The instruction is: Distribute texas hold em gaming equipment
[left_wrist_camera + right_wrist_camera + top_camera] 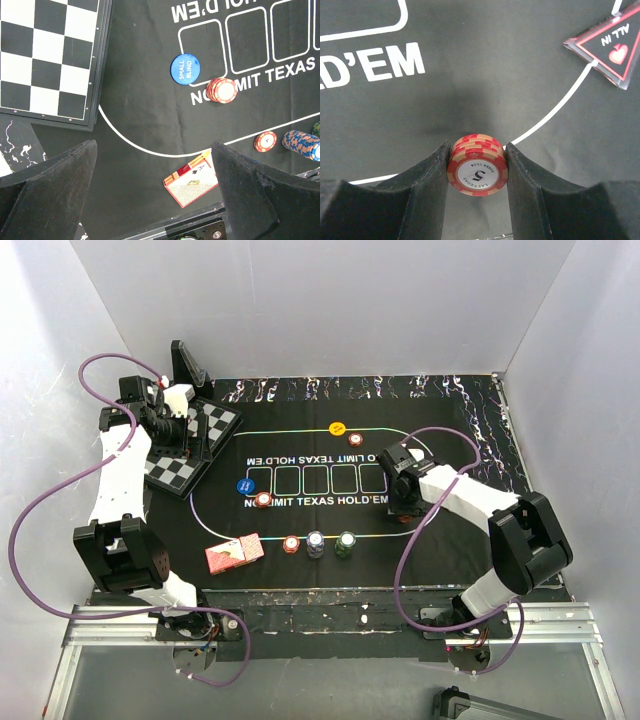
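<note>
The right arm (500,530) folds at its elbow by the mat's right edge and reaches left, wrist low over the right end of the mat (300,455). The right gripper (478,155) pinches a red stack (477,172) of chips, both fingers (427,185) pressed to its sides, the top chip marked 5. The stack sits over the white oval line; whether it rests on the mat I cannot tell. The triangle marker (610,47), reading ALL IN, lies apart from it, further along that line.

The left arm (115,490) rises along the left wall, with its wrist bent over the chessboard (190,450). The left gripper (154,145) is spread wide and holds nothing, hanging high above the mat.

Seen between its fingers, the cards (192,185) lie near the mat's near edge. The blue disc (184,69), marked SMALL BLIND, lies at the left end of the row of printed boxes, with a second red stack (222,90) just beside it. Right of the cards stand, in a row, a third red stack (291,543), a blue-white stack (316,543) and a green stack (345,543). At the far side lie the yellow disc (338,428) and a red chip (356,438), close together
</note>
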